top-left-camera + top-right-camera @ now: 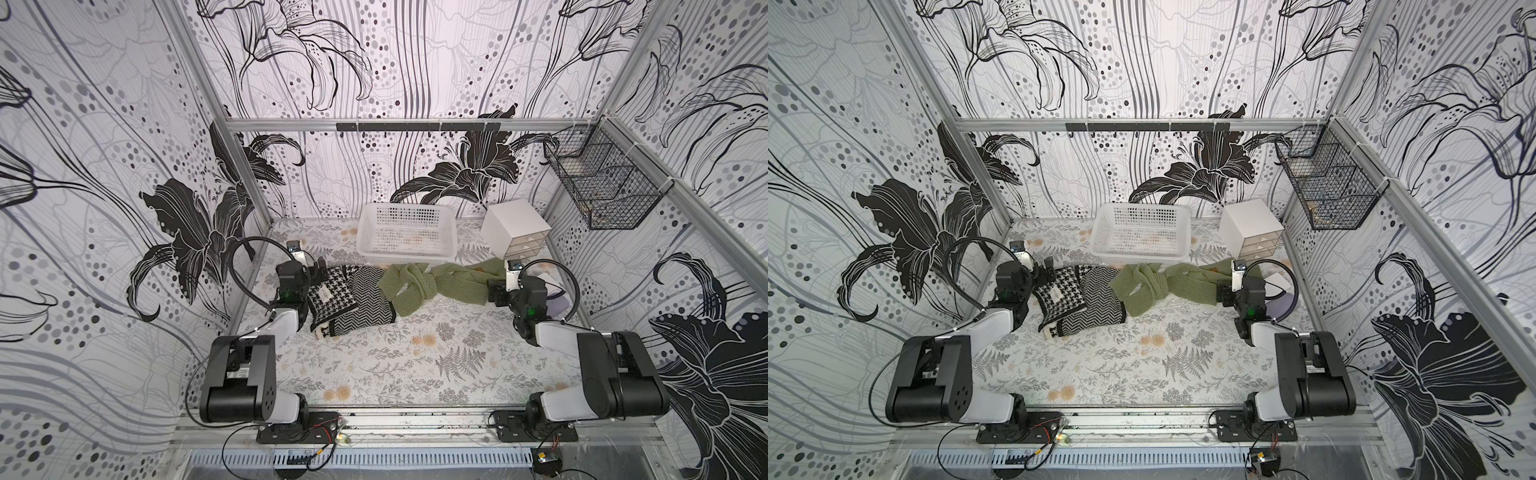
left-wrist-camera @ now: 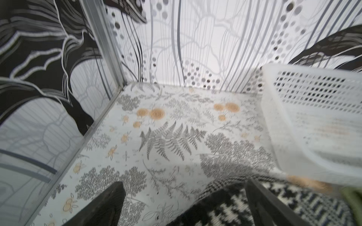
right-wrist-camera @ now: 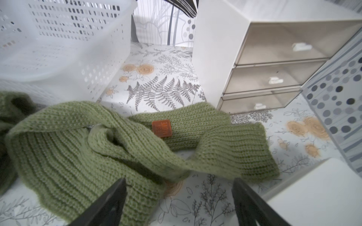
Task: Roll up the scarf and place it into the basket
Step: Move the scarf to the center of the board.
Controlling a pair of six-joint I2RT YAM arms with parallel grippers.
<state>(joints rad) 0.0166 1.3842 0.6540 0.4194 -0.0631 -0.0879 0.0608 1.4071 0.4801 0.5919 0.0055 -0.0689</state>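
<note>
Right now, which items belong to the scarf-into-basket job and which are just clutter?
Job: green knitted scarf, black-and-white patterned knit scarf (which is meant, unclear), white perforated plastic basket.
Lying about: small white three-drawer box, black wire mesh basket.

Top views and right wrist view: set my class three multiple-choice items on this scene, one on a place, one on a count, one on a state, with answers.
1. The green scarf lies: A on the table in front of the basket; B inside the basket; C in the wire basket.
2. The white drawer box has: A two drawers; B three drawers; C five drawers.
3. The right gripper is: A shut on the scarf; B shut on the basket rim; C open.

Answers:
1 A, the scarf sprawls on the table, outside the basket.
2 B, the right wrist view shows three stacked drawer fronts.
3 C, its fingers stand wide apart.
</note>
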